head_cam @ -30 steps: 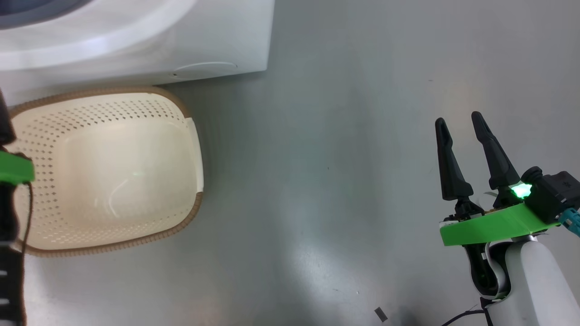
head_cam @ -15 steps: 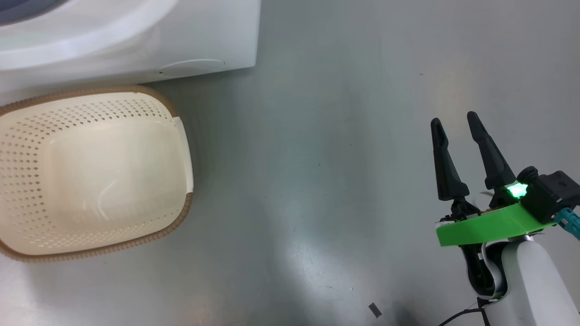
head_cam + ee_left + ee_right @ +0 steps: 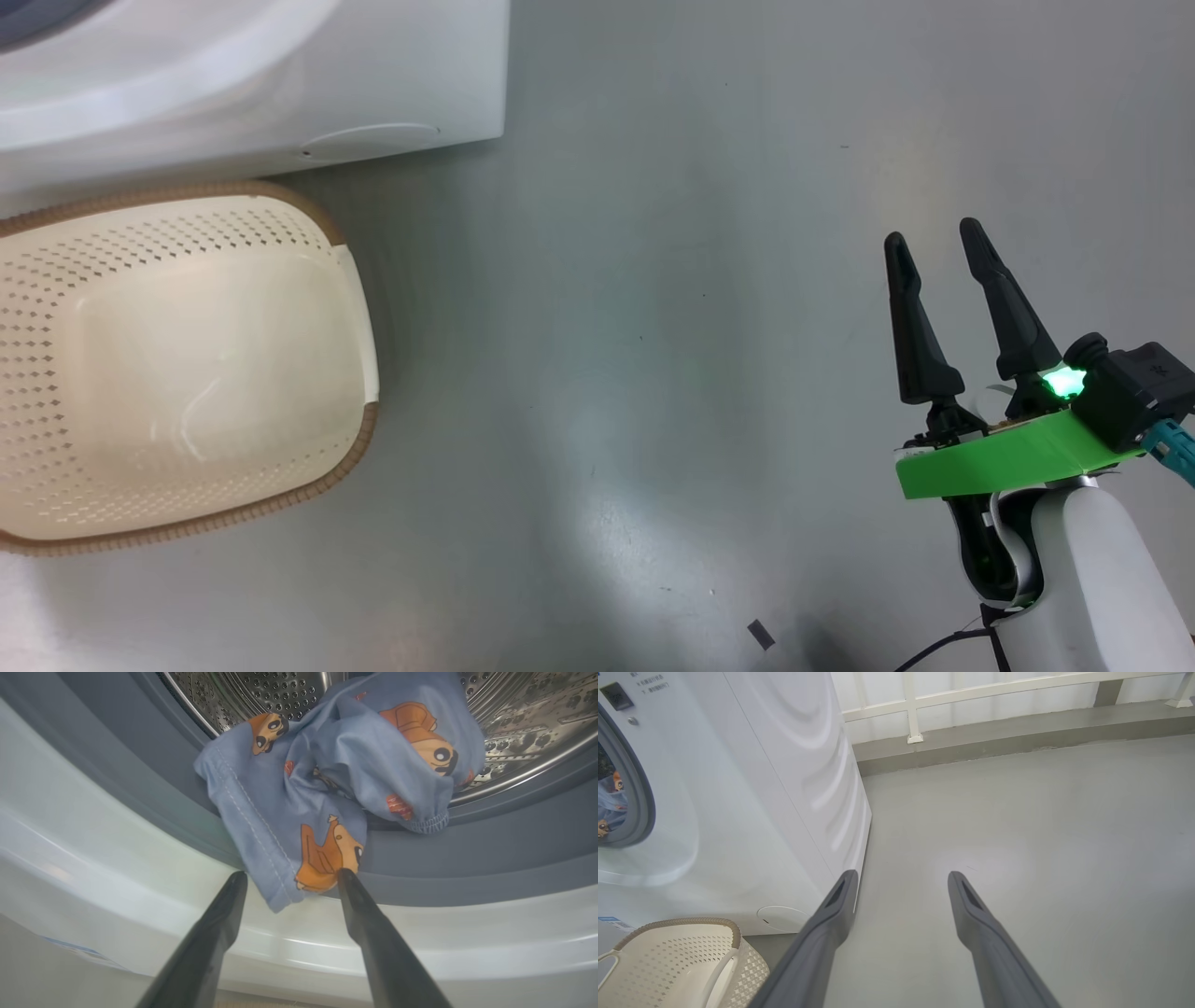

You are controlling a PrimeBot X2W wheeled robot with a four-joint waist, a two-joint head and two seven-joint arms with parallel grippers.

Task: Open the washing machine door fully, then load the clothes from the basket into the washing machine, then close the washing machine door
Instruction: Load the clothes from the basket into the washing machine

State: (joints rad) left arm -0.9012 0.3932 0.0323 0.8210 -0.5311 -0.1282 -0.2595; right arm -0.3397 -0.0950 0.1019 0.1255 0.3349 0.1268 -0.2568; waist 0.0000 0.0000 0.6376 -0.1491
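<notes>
Head view swings right over the last second. The cream perforated plastic basket (image 3: 350, 462) with its brown woven-look rim and the big white boxy washing machine (image 3: 373, 75) slide together toward the view's left edge. That is camera motion, not theirs. The left arm's green collar overlapped the basket's far side a second ago and is off it now. Basket interior reads bare: smooth and glossy at the bottom, diamond-punched up the walls.

Left hand (image 3: 289, 877): released, two long dark fingers spread, grasping nothing. Soft light-blue clothes (image 3: 336, 765) printed with orange-brown cartoon figures lie just ahead of its fingertips, bunched in the mouth of the perforated steel drum (image 3: 261, 690). One stitched hem drapes out over the grey rubber gasket (image 3: 467, 858) onto the white lip. Its corner hangs between the spread fingers, touching or just beside one tip; cannot tell which.

Right hand (image 3: 934, 233): also released and empty, over the bare matte grey floor (image 3: 653, 327). Basket and machine sit well off to its left.

Judgement: loading looks done apart from that hanging hem. It likely needs a push inward before the door closes, or the limp fabric gets pinched in the seal.
</notes>
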